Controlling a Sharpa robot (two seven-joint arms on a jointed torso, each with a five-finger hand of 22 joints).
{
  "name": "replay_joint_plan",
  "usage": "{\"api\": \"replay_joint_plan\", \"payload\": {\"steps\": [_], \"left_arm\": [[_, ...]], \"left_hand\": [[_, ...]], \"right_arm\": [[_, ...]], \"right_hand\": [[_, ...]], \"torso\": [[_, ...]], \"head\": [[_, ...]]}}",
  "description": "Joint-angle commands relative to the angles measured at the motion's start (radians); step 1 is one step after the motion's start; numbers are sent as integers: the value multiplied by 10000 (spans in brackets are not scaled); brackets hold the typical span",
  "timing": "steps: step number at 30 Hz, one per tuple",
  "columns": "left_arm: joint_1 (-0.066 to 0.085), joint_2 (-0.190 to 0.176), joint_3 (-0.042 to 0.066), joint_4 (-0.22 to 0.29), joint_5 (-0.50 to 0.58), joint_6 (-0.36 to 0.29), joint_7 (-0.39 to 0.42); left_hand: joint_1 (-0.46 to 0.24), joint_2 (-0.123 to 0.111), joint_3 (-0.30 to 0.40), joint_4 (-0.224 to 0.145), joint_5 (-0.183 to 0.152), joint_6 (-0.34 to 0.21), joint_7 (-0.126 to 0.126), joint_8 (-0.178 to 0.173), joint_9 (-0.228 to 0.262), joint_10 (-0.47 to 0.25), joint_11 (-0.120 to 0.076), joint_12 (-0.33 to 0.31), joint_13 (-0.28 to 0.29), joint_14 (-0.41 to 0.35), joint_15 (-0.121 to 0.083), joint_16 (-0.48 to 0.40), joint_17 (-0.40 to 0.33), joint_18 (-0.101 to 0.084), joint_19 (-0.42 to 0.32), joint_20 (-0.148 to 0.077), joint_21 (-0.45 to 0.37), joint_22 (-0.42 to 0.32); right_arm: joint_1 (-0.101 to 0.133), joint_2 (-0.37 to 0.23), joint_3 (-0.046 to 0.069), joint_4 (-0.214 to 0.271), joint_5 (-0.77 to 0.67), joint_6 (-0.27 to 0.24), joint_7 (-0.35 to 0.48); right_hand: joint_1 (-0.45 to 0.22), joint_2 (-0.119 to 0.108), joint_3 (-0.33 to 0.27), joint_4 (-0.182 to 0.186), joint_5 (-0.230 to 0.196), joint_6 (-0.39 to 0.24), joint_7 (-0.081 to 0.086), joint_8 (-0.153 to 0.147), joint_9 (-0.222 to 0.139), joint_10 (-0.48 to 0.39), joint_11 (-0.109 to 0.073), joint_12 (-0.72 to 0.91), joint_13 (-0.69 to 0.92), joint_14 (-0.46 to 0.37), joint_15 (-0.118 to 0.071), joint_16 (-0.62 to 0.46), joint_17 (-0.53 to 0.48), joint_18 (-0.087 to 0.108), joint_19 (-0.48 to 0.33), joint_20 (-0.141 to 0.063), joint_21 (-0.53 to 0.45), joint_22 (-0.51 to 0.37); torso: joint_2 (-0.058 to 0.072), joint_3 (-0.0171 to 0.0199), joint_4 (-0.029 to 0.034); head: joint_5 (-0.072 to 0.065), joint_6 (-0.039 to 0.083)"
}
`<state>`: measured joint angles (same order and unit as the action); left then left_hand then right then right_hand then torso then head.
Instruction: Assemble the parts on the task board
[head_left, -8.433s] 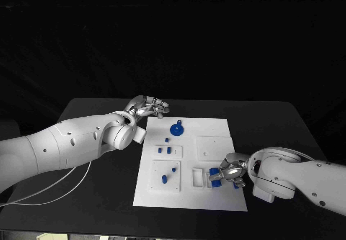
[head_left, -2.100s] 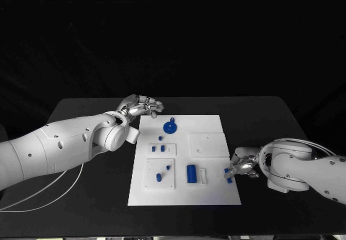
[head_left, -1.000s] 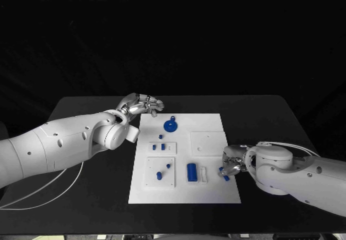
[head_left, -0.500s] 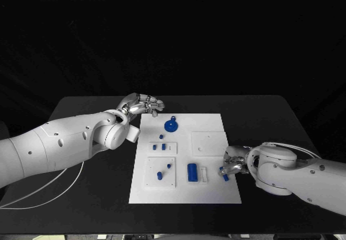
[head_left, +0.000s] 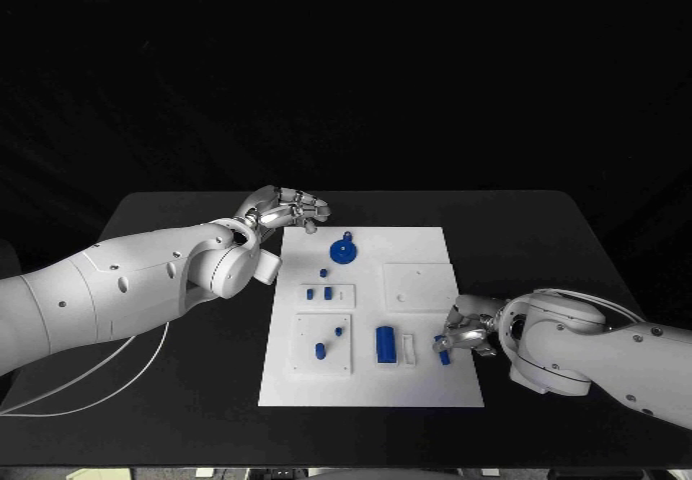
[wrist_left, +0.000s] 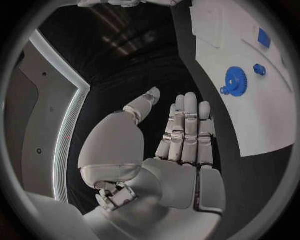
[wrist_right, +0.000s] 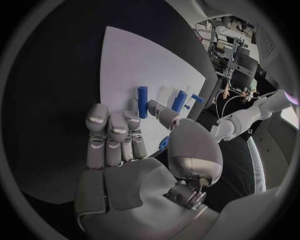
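Head view, nearest first. The right hand (head_left: 464, 333) sits at the task board's (head_left: 418, 385) 4 o'clock edge, fingers bunched over a small blue part (head_left: 444, 355) just beside the near right margin. Whether that part is pinched or merely touched cannot be told from here. The right wrist view shows the fingers (wrist_right: 111, 131) curled together, the thumb bent across, and a blue bar between the thumb tip and the fingertips; the grasp is not confirmed.

Toward the board's 6 o'clock, a blue cylinder (head_left: 385, 343) lies lengthwise beside a narrow white slot (head_left: 410, 348). At 8 o'clock, a raised square plate (head_left: 322, 345) carries two short blue pegs (head_left: 319, 350). Nearer the centre, a smaller plate holds two more blue pieces (head_left: 320, 294). At 3 o'clock is a plain white square (head_left: 418, 287). At 12 o'clock lies a blue gear (head_left: 345, 250).

Handling judgement: the parts look like rigid, light plastic, smooth and liable to roll or skid on the board. The cylinder is best taken across its middle; the small part by its long sides.

Farthest, the left hand (head_left: 290, 209) hovers off the board's 11 o'clock corner. The left wrist view shows its fingers (wrist_left: 186, 131) straight and side by side, thumb apart, holding nothing.
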<state>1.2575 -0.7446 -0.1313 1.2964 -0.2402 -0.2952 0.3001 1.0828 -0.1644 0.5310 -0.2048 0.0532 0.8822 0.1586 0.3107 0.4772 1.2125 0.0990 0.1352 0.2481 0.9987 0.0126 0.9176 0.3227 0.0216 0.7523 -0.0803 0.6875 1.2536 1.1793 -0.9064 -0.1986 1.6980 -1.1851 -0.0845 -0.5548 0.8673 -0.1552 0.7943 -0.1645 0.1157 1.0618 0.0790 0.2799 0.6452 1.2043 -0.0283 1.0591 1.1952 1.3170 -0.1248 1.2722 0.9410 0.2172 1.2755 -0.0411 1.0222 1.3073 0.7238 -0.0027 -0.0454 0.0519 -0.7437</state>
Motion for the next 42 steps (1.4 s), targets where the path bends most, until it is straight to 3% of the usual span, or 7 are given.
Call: {"api": "replay_joint_plan", "payload": {"steps": [1, 7, 42], "left_arm": [[9, 1, 5, 23, 46, 123, 89], [9, 1, 5, 27, 43, 129, 85], [9, 3, 5, 43, 36, 180, 54]], "left_hand": [[-46, 71, -66, -18, -20, -75, 8, 39, 14, -71, 18, -65, 15, -39, 44, -59, 10, 47, -31, -11, -56, 15], [-42, 72, -71, -22, -20, -76, 8, 39, 13, -71, 18, -65, 16, -38, 44, -60, 14, 47, -30, -11, -59, 17], [2, 94, -114, -54, -20, -92, 14, 36, 10, -83, 23, -72, 15, -24, 40, -70, 52, 55, 12, -16, -64, 45]], "right_arm": [[-21, 8, -40, 97, 877, -229, 177], [23, 25, -9, 157, 1468, -550, 343], [41, 787, -12, -254, 2089, -258, 423]], "right_hand": [[-102, -260, -34, 156, -134, 73, 23, 33, -951, 76, -11, -38, -3, 37, -65, -31, -9, 446, 34, -28, -23, 78], [-91, -385, -35, 327, -281, 80, 18, 33, -957, 73, -17, -35, 4, 35, -74, -29, -8, 446, 49, -48, -27, 77], [-130, -401, -153, 417, -210, 69, 18, 29, -959, 47, -17, -31, 20, 26, -79, -29, -6, 446, 39, -63, -33, 83]], "torso": [[1, -6, 4], [3, -6, 1], [1, -3, -3]], "head": [[-6, -3], [-2, -15], [80, -4]]}}
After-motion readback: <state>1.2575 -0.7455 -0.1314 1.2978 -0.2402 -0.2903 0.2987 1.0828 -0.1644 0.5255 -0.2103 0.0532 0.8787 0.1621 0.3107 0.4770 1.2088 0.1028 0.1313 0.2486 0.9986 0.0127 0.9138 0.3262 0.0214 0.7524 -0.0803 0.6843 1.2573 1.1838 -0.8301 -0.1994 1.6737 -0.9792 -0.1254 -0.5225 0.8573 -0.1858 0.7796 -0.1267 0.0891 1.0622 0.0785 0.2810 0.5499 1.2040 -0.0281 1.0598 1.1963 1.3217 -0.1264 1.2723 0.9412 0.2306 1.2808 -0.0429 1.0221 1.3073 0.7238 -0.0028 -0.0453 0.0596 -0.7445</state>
